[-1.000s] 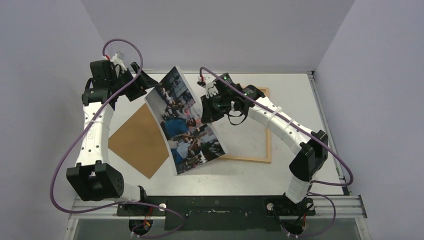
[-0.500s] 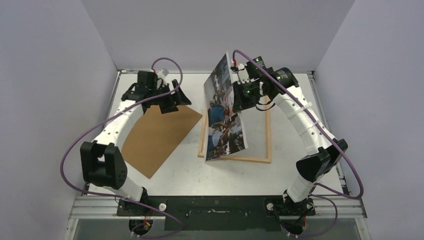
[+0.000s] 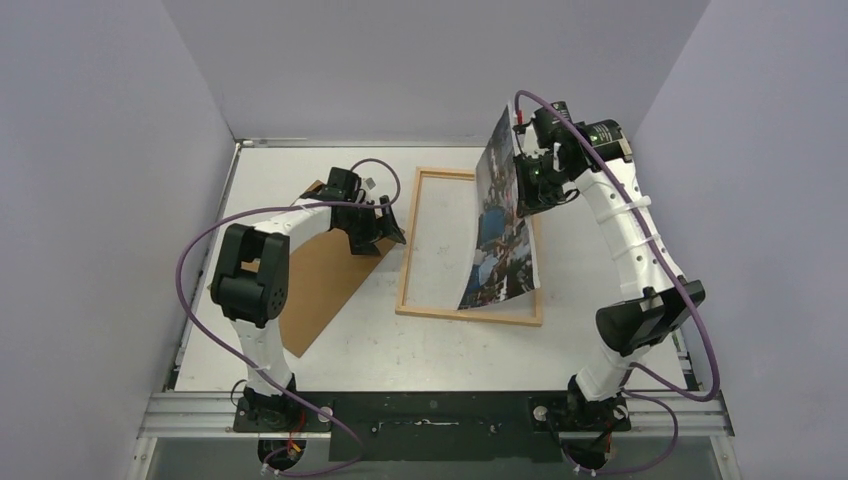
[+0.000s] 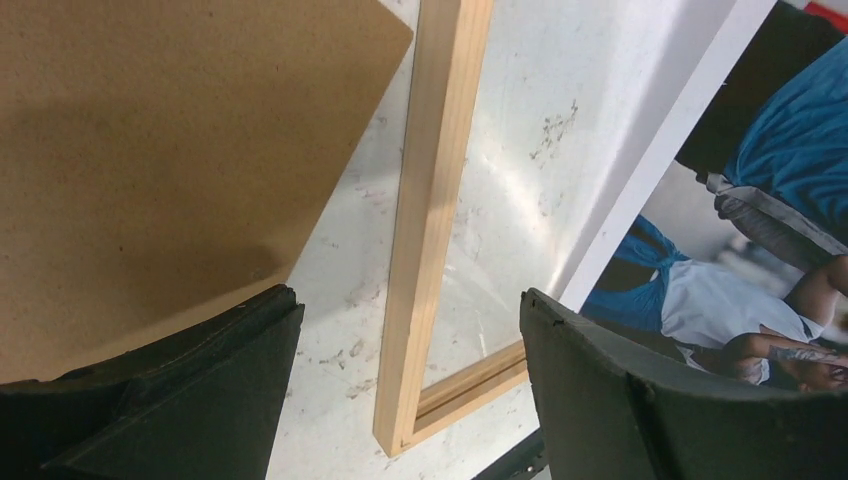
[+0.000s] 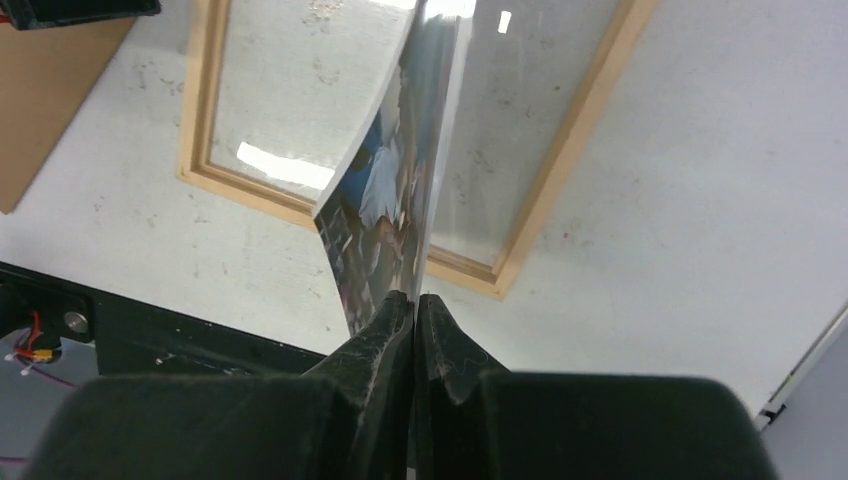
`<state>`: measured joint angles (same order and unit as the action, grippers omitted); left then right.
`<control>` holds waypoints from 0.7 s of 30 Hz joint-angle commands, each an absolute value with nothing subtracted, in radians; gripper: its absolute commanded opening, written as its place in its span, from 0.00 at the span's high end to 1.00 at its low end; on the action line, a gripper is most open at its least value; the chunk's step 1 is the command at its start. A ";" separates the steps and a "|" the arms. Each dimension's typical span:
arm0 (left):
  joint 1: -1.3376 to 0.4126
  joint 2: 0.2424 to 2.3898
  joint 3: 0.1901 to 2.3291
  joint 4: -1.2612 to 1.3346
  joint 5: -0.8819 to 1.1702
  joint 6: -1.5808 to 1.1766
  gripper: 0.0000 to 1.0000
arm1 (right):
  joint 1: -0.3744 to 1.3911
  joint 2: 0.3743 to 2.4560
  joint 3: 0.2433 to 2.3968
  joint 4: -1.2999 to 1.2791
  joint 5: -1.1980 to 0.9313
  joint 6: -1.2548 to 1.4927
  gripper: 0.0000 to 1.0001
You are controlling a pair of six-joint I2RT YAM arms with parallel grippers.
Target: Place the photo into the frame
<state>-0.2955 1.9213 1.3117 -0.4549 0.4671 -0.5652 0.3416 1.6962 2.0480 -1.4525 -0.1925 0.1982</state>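
The right arm has carried the photo [image 3: 500,225] rightward and reaches high, its right gripper [image 3: 522,172] clamped on the print's top edge, sheet hanging beneath it to the frame [image 3: 409,270], while the folded left arm's left gripper [image 3: 383,228], spread and empty, has sunk beside the frame's left bar.

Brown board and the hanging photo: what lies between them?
The frame's left bar, with a bare strip of table beside the board; the left wrist view shows it.
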 commanded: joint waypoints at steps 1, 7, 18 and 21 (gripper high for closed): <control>-0.297 1.937 1.372 -0.342 0.496 -0.577 0.22 | 0.334 1.737 2.132 -1.509 -0.064 0.240 1.00; -0.316 1.999 1.417 -0.364 0.506 -0.572 0.30 | 0.328 1.814 2.247 -1.573 0.093 0.254 1.00; -0.320 2.063 1.452 -0.381 0.542 -0.585 0.36 | 0.329 1.909 2.322 -1.620 0.264 0.261 1.00; -0.322 2.073 1.465 -0.393 0.547 -0.584 0.36 | 0.330 1.909 2.322 -1.623 0.235 0.260 1.00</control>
<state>-0.3157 2.0563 1.4090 -0.4000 0.5171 -0.5838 0.3340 1.9198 2.2780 -1.5497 0.1818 0.2481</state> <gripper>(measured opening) 0.643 0.026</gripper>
